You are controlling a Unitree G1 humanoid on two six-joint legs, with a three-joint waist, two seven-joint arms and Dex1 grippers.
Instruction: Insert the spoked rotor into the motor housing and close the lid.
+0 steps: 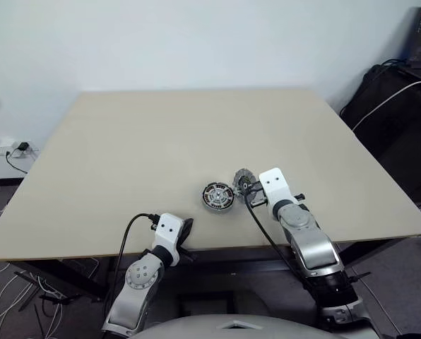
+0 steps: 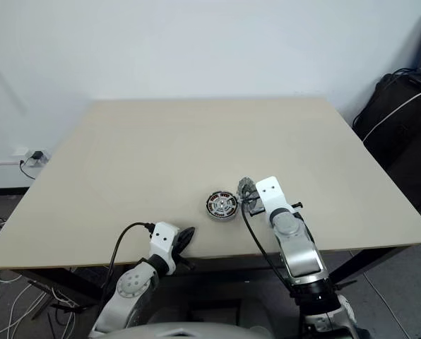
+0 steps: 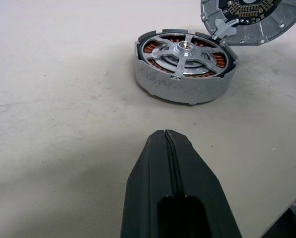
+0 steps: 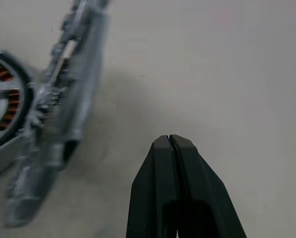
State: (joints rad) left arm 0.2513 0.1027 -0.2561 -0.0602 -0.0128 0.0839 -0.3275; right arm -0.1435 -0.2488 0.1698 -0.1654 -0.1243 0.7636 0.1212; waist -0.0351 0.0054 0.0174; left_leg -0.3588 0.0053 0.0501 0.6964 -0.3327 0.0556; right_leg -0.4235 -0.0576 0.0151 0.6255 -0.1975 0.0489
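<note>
One beige table (image 1: pixel 161 141) spans mid-frame in the head view. Two grippers: left gripper (image 1: pixel 186 229) at lower centre-left by the near table edge, fingers pressed together, empty; right gripper (image 1: pixel 247 188) just right of centre, fingers pressed together, pinching nothing. One motor housing (image 1: pixel 217 196) sits just below frame centre, one spoked rotor (image 3: pixel 184 52) seated inside its copper windings. One lid (image 1: pixel 243 178) stands tilted at the housing's right, beside the right gripper.

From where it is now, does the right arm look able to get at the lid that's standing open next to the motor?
Probably yes. The right gripper sits right beside the tilted-up lid, with only bare table between them. Its fingers are shut, though, so it could likely push the lid down rather than grasp it.
</note>
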